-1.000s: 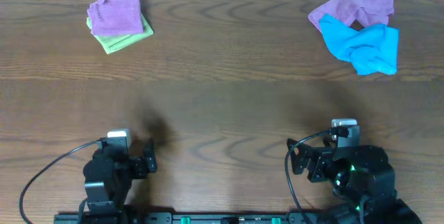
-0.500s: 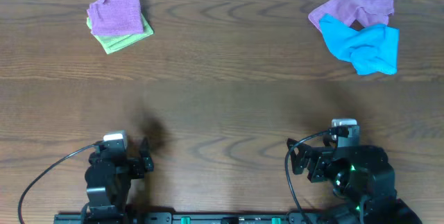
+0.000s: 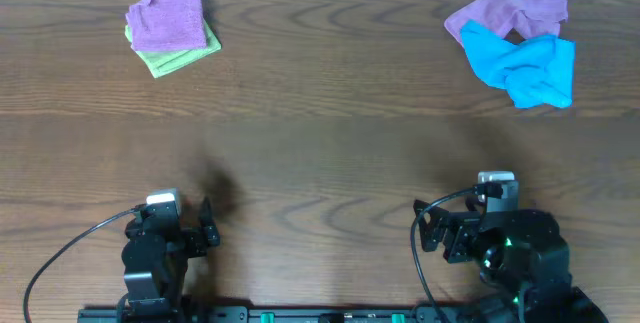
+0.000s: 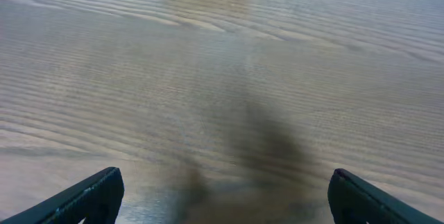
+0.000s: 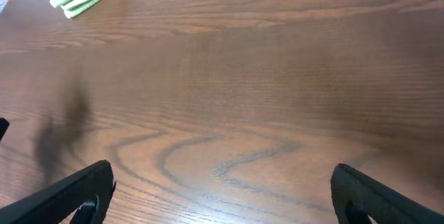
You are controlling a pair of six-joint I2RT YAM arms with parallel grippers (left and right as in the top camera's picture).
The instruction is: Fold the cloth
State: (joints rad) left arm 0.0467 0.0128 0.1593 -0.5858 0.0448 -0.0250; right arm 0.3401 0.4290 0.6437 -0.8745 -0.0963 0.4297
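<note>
Dark wood-grain table [image 3: 320,113], evenly lit

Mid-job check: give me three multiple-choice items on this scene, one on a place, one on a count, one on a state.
1. Where is the blue cloth?
A) far right, overlapping the crumpled purple cloth
B) at the near edge
C) table centre
2. How many purple cloths are there?
A) one
B) two
C) three
3. The claws are:
A) both shut
B) left holding a cloth
C) both open, empty

Answers:
1 A, it lies partly over that cloth at the far right.
2 B, the crumpled one plus the folded purple cloth on the green cloth.
3 C, the left claw and right claw stand spread with nothing between.
</note>
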